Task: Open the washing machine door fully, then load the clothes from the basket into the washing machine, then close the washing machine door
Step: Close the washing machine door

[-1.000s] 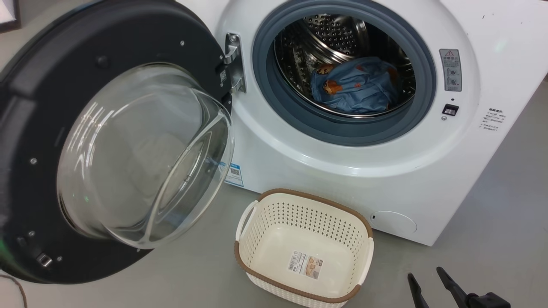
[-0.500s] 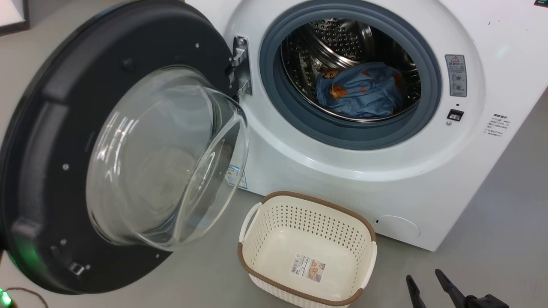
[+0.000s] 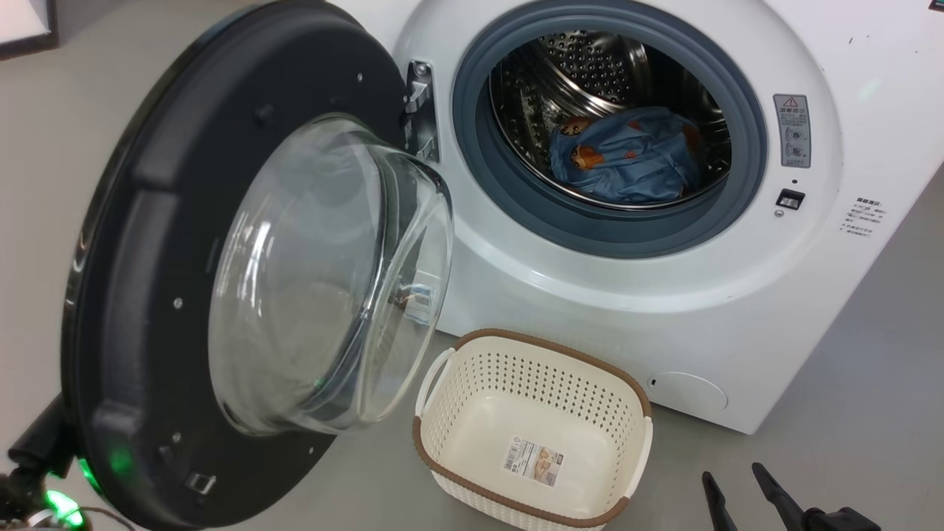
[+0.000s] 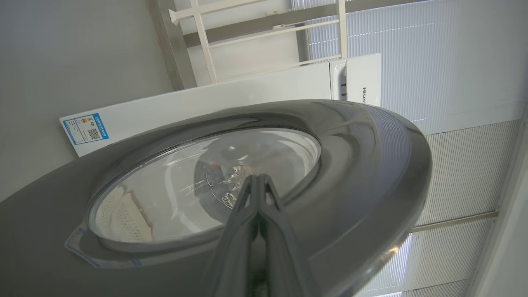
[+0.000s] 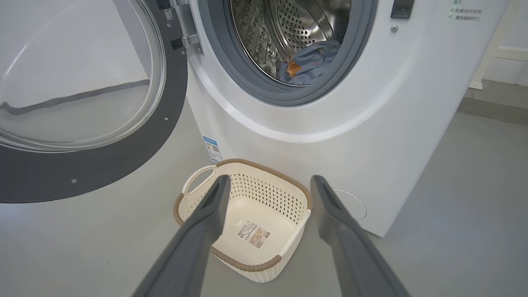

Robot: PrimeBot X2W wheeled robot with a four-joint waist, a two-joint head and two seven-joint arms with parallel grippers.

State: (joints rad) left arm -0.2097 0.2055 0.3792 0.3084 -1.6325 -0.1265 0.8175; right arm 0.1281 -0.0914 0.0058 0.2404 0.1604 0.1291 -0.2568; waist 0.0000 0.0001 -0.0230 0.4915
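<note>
Door (image 3: pixel 184 221) stands part-way open, swung out on its hinge (image 3: pixel 420 103) at the left edge of the washer (image 3: pixel 590 295) opening. Its dark grey inner face and bulging glass bowl (image 3: pixel 332 280) face right. The door's free edge is at the near left.

Clothes (image 3: pixel 627 166): a blue bundle with orange-brown bear print, lying low in the steel drum (image 3: pixel 590 66) behind the grey gasket (image 3: pixel 516 199). The right wrist view shows the same bundle (image 5: pixel 307 64) in the drum.

Basket (image 3: pixel 553 346): upright on the grey floor (image 3: pixel 848 405), just in front of the washer, below the opening and right of the door. Its bare bottom shows a paper label (image 3: pixel 532 463).

Left gripper (image 4: pixel 258 178): fingers pressed together, nothing between them. In the left wrist view they point at the door's (image 4: pixel 350 165) glossy outer face, tips over the glass of its round window. Contact with the door: cannot tell. A blue sticker (image 4: pixel 85 128) on the washer front shows beyond the door rim.

Right gripper (image 3: pixel 732 473): at the near right, well above the floor and right of the basket. Its fingers are spread wide and hold nothing. In the right wrist view the gripper (image 5: pixel 270 179) points toward the basket (image 5: pixel 264 167) and the washer front, apart from both.
</note>
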